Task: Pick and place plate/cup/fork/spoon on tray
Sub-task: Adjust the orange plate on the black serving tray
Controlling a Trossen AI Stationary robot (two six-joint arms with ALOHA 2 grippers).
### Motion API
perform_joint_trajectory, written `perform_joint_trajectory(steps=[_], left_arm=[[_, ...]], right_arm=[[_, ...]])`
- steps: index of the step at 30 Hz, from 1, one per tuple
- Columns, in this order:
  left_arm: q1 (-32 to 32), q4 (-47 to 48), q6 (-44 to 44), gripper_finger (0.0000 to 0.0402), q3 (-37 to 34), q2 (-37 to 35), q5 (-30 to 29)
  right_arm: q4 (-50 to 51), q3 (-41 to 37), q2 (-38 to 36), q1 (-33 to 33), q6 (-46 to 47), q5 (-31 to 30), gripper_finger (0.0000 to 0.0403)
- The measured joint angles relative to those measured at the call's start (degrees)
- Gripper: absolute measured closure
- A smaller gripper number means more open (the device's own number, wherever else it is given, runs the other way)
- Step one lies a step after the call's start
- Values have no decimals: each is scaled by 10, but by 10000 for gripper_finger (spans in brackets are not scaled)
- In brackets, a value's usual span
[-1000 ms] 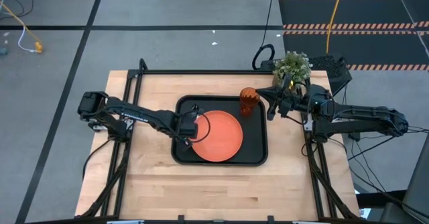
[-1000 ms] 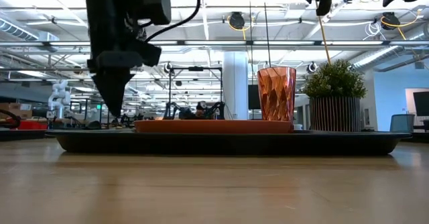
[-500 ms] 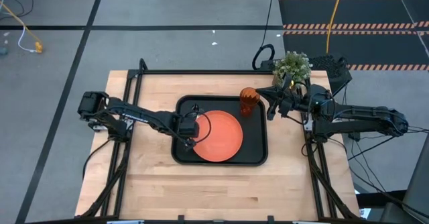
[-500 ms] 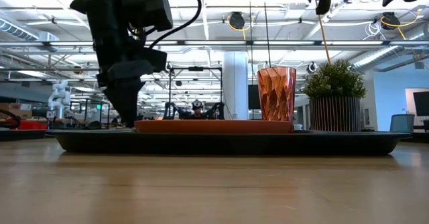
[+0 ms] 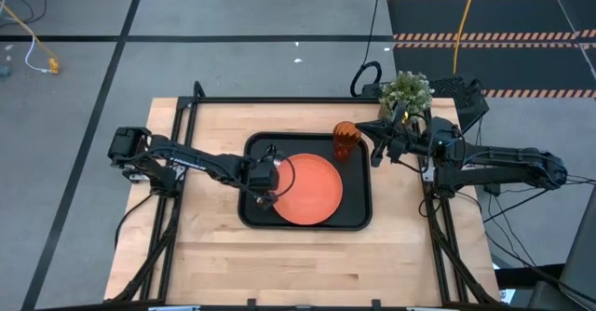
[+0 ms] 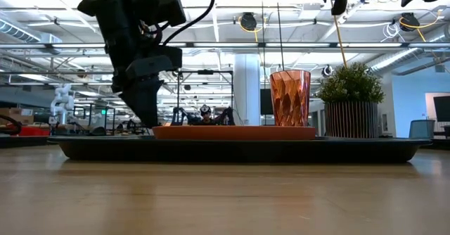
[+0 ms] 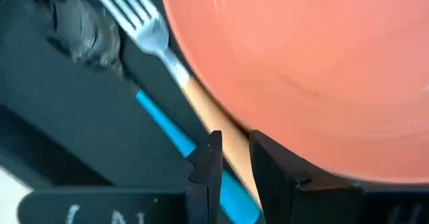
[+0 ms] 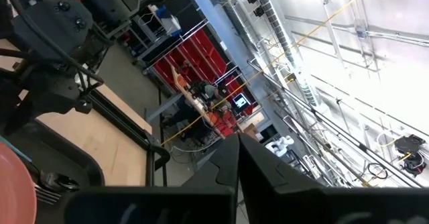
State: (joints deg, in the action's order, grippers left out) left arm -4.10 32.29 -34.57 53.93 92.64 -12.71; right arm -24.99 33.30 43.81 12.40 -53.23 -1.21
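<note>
Black plastic tray [image 5: 358, 220] is the biggest thing here: rounded corners, low raised rim, sitting mid-table on pale wood. Pretty much everything for the task looks to be on it already. The orange plate [image 5: 308, 189] is round, flat and smooth with a slight sheen, lying in the tray's middle. The ribbed amber cup [image 5: 345, 141] stands upright at the tray's far right corner, clear of the plate, with a potted plant [image 5: 406, 91] just off the tray behind it.

The left gripper [image 5: 265, 186] is down at the plate's left edge. In the left wrist view its fingers stand only a little apart, right over the fork [image 7: 155, 38] and spoon [image 7: 179, 139], which lie side by side on the tray floor between the plate and the left rim. The fork's tan handle runs under the plate's edge, silver tines pointing away; the spoon's blue handle lies just beside it. I can't tell whether anything is pinched.

My guess is the step is tidying the cutlery next to the plate. To do it well: stay low and slow, since those handles are thin and slick and the plate slides easily, and lift straight up so nothing drags.

The right gripper [image 8: 236, 158] is shut, parked up high past the tray's right side, holding nothing.
</note>
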Motion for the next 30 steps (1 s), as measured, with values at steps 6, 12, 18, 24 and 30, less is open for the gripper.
perform_joint_trajectory(steps=[6, 12, 18, 24, 30], left_arm=[[0, -28, 3, 321, 0, 0, -12], [0, 5, 8, 321, 0, 0, -12], [0, 126, -5, 321, 0, 0, -9], [-3, 4, 14, 321, 0, 1, -23], [1, -14, 30, 321, 1, 36, -30]], right_arm=[[0, 0, 0, 0, 0, 0, 403], [0, 0, 0, 0, 0, 0, 403], [0, 0, 0, 0, 0, 0, 403], [0, 0, 0, 0, -1, 0, 403], [0, 0, 0, 0, -1, 0, 403]])
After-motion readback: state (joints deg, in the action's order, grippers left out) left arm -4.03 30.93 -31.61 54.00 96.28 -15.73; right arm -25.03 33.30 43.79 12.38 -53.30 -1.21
